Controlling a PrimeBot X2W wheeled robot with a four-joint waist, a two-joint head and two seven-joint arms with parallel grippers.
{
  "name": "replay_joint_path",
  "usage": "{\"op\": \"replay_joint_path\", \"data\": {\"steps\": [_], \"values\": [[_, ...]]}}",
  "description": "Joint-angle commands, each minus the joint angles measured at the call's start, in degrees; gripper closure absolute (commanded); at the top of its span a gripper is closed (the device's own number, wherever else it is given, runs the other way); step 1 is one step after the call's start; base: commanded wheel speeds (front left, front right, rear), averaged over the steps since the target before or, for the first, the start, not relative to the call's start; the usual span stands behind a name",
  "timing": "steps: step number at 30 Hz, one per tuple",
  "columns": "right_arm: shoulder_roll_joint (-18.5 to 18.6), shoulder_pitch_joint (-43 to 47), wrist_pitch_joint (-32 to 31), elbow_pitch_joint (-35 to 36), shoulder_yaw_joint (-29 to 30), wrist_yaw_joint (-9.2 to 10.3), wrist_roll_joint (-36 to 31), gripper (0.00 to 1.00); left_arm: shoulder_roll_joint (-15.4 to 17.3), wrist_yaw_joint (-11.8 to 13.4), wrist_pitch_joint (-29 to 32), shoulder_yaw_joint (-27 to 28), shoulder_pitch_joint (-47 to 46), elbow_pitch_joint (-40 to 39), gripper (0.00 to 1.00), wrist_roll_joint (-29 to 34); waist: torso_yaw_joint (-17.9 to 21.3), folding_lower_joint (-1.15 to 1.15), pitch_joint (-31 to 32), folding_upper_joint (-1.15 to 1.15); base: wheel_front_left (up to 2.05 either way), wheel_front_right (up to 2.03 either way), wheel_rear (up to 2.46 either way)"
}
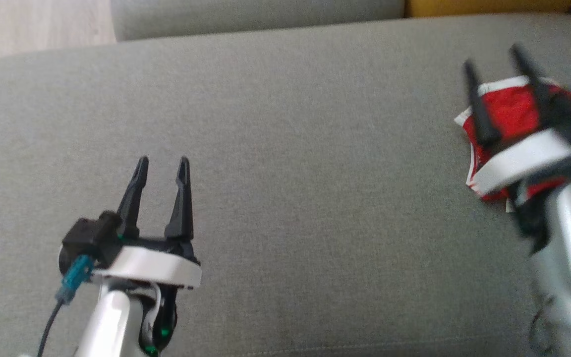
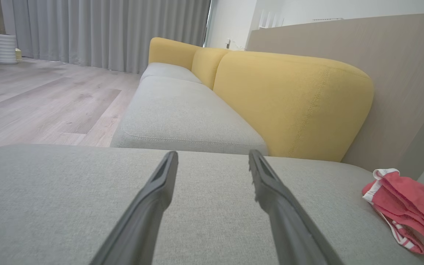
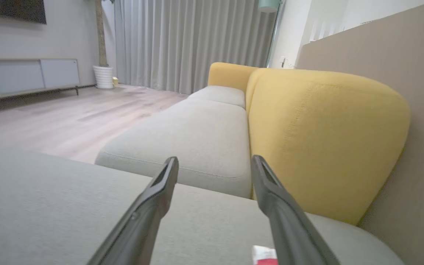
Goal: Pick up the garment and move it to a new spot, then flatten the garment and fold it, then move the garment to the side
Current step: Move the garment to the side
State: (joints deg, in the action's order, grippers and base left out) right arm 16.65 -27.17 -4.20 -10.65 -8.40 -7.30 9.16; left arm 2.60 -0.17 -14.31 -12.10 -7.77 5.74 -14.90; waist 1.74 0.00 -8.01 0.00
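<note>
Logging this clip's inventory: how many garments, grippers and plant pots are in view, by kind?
Garment: 1
Grippers: 2, the left gripper and the right gripper
Plant pot: 1
Total: 4

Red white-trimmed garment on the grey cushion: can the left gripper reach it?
Probably yes: bare grey cushion lies between the left gripper and the red garment, though the open right gripper hovers over it.
</note>
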Motion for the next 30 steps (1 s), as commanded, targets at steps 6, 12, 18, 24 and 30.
{"op": "replay_joint_path", "data": {"steps": [6, 12, 18, 24, 30], "values": [[-10.7, 10.3, 9.8, 1.3, -0.2, -0.19, -2.7, 0.00, 0.3, 1.1, -0.7, 3.0, 3.3, -2.0, 0.00, -0.8, -2.2, 0.00, 6.3, 0.00, 0.00, 0.00, 0.00], [-13.6, 18.4, 16.0, 0.1, 0.5, -0.19, -7.7, 0.00, 0.3, 1.9, -0.7, 3.1, 6.5, -1.2, 0.00, 0.7, -2.6, 0.00, 8.2, 0.00, 0.00, 0.00, 0.00], [-13.7, 21.7, 18.0, -0.3, 0.7, -0.19, -6.1, 0.00, 0.3, 3.0, -0.7, 3.3, 7.9, -2.4, 0.00, 3.1, -2.8, 0.00, 8.7, 0.00, 0.00, 0.00, 0.00], [-13.8, 22.0, 18.6, -0.9, 1.3, -0.19, -6.2, 0.00, 0.3, 3.7, -0.7, 3.2, 8.5, -3.6, 0.00, 4.8, -2.9, 0.00, 8.6, 0.00, 0.00, 0.00, 0.00], [-13.8, 22.0, 18.8, -1.7, 1.2, -0.19, -6.3, 0.00, 0.3, 3.9, -0.7, 3.1, 8.5, -4.2, 0.00, 6.1, -2.8, 0.00, 8.6, 0.00, 0.00, 0.00, 0.00]]}}
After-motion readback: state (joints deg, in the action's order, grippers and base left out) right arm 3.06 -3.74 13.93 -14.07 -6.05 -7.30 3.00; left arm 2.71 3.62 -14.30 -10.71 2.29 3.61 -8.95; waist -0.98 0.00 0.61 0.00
